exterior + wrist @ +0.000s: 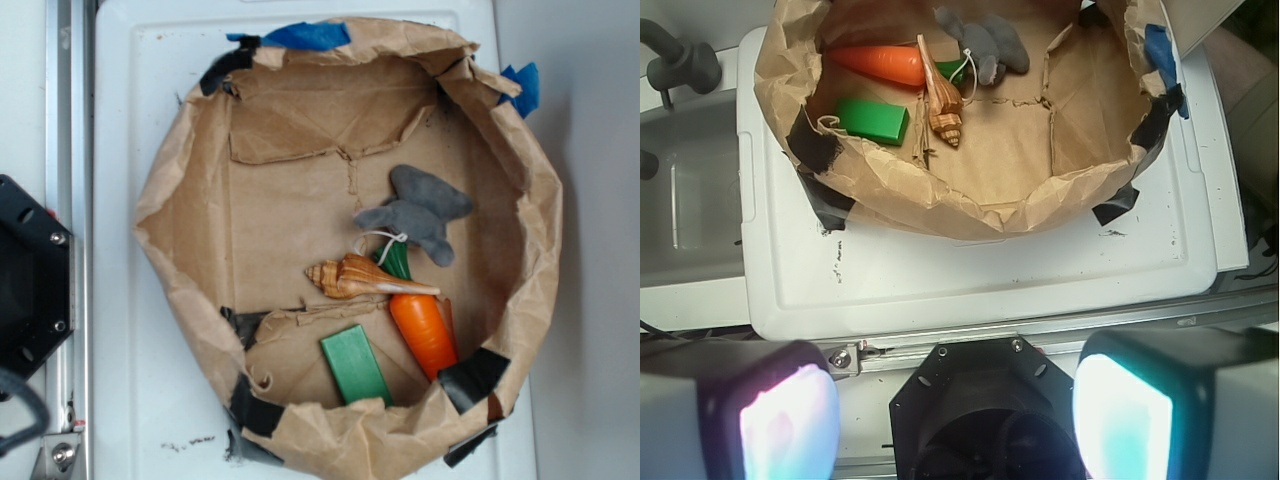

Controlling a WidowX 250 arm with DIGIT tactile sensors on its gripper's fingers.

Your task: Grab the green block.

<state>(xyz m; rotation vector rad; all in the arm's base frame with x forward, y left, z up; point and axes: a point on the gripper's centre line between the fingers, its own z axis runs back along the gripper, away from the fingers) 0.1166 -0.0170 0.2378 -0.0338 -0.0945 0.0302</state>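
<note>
Lying untouched inside the crumpled brown paper basket (pixel 940 205), the flat green rectangular block (pixel 872 120) awaits; the gripper (pixel 958 425) hangs well away, fingers spread apart.

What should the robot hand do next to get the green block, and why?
Probably reach forward over the paper bag's rim toward the green block. The gripper is open, empty and outside the bag, over the arm's black base. The block lies flat beside the carrot, its top uncovered.
</note>
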